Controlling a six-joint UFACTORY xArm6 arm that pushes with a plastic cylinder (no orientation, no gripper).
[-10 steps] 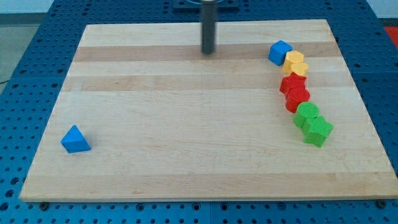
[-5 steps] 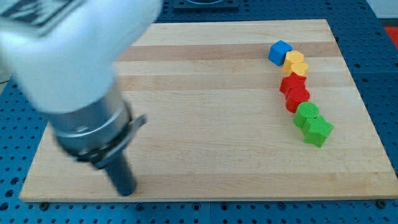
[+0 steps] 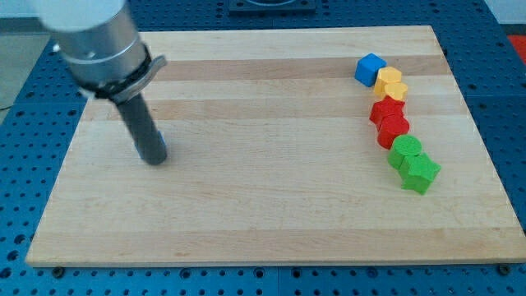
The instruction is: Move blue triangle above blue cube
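The blue cube (image 3: 370,68) sits at the view's upper right, at the top of a curved row of blocks. My tip (image 3: 154,159) rests on the wooden board (image 3: 263,205) at the view's left, far from the cube. Only a thin blue sliver (image 3: 163,148) shows at the right edge of the rod just above the tip; it looks like the blue triangle, mostly hidden behind the rod. The arm's grey body fills the view's upper left corner.
Below the blue cube run two yellow blocks (image 3: 391,83), two red blocks (image 3: 389,119) and two green blocks (image 3: 413,161), touching in a chain down the view's right side. A blue pegboard surrounds the board.
The rod swung from the top centre down to the lower left, then moved up. The blue triangle is gone from its lower-left spot and is now almost hidden at the rod.
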